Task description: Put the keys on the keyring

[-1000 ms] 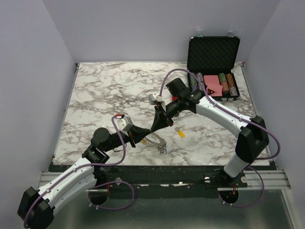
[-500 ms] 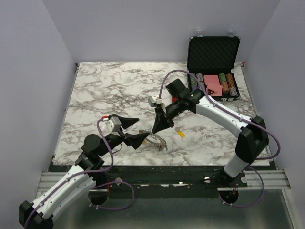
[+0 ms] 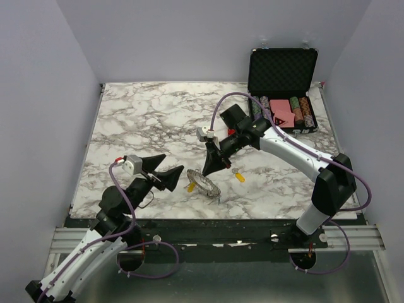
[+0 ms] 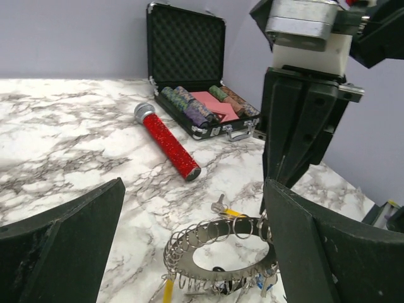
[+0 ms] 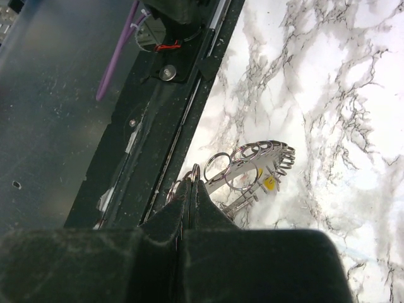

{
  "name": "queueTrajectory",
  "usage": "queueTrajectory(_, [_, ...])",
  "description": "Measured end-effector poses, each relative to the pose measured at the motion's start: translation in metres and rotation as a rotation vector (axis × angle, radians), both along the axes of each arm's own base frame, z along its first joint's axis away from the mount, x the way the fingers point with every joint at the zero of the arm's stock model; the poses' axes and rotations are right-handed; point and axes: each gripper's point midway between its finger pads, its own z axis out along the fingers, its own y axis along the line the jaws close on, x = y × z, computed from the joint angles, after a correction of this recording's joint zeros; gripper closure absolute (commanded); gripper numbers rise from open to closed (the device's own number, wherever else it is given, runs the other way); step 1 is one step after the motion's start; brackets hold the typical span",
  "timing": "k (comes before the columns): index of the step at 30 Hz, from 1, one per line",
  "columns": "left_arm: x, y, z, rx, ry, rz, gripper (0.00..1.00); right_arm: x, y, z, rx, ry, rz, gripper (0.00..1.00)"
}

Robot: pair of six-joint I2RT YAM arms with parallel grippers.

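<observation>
Plainly, left hand (image 3: 174, 163) gapes wide and empty; right hand (image 3: 205, 172), pressed together, touches the keyring (image 3: 203, 184).

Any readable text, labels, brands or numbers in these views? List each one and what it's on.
No text can be read in any view.
Dark red mark on the pink box in the case: too small to read.
Chips: only stripes show, and any printing is blurred.

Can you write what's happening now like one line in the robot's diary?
left gripper: open, off keyring | right gripper: shut on keyring rim | yellow key: loose on table, right of keyring
</observation>
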Motion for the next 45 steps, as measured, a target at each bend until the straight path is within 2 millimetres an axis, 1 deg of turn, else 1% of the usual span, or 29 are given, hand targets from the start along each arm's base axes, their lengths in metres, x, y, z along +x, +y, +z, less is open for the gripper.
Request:
queueTrajectory(4, [0.006, 0.008, -0.006, -0.012, 0.044, 0.057, 0.01, 0.0, -0.001, -0.001, -0.005, 0.002, -0.002, 1.0])
queueTrajectory(8, [0.007, 0.01, -0.008, -0.008, 0.052, 0.067, 0.01, -0.001, -0.001, -0.001, -0.009, 0.005, -0.002, 1.0])
queueTrajectory(19, [0.001, 0.015, 0.007, -0.023, -0.018, 0.067, 0.01, -0.001, -0.002, -0.002, -0.013, 0.008, -0.002, 1.0])
queueTrajectory(28, [-0.004, 0.007, 0.006, 0.013, -0.047, 0.02, 0.01, -0.001, -0.002, -0.002, -0.012, 0.005, 0.0, 1.0])
queueTrajectory(33, [-0.005, 0.008, 0.009, -0.006, -0.067, 0.022, 0.01, -0.002, -0.002, -0.002, -0.014, 0.007, 0.001, 1.0])
queueTrajectory(38, [-0.002, 0.01, 0.007, -0.025, -0.056, 0.038, 0.01, -0.002, -0.003, -0.002, -0.014, 0.006, 0.002, 1.0])
queueTrajectory(45, [0.006, 0.003, -0.002, 0.024, -0.002, 0.035, 0.01, -0.003, -0.004, -0.001, -0.014, -0.008, 0.015, 1.0])
